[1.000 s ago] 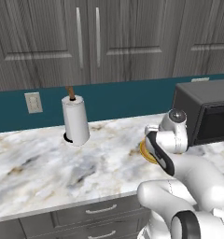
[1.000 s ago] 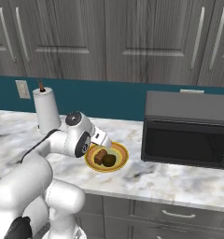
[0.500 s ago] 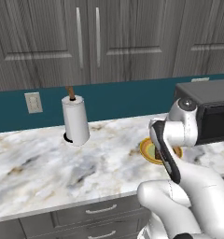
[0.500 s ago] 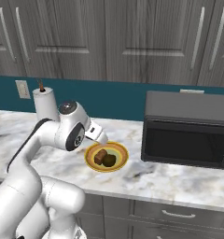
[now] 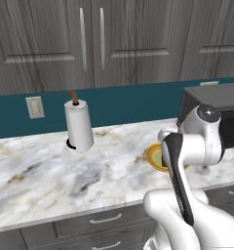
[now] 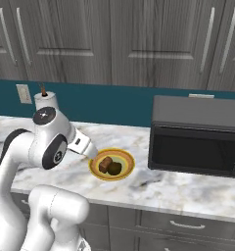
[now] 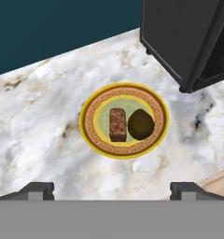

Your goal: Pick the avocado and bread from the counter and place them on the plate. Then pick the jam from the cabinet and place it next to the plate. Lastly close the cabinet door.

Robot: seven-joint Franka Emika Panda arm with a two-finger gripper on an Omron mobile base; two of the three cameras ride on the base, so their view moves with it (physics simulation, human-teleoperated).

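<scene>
Your gripper (image 7: 112, 189) is empty, jaws spread wide, its two tips at the bottom corners of the hand view with the plate (image 7: 93, 135) sitting between and above them. On that plate the bread (image 7: 117, 124) lies just left of the avocado (image 7: 141, 124), the two side by side and nearly touching; the bread's long axis runs up and down the frame. So the first part looks done, and I judge the jam is next.

That is the relation to mind: the jam must be inside one of the cabinets, and every door along the top of both base views is closed, so you cannot tell which one holds it. In the right base view the plate (image 6: 96, 170) sits at centre, low on the counter (image 6: 188, 188), left of the microwave (image 6: 198, 137), while the doors (image 6: 158, 44) fill the upper frame. Your hand points down; the target is up and behind it
</scene>
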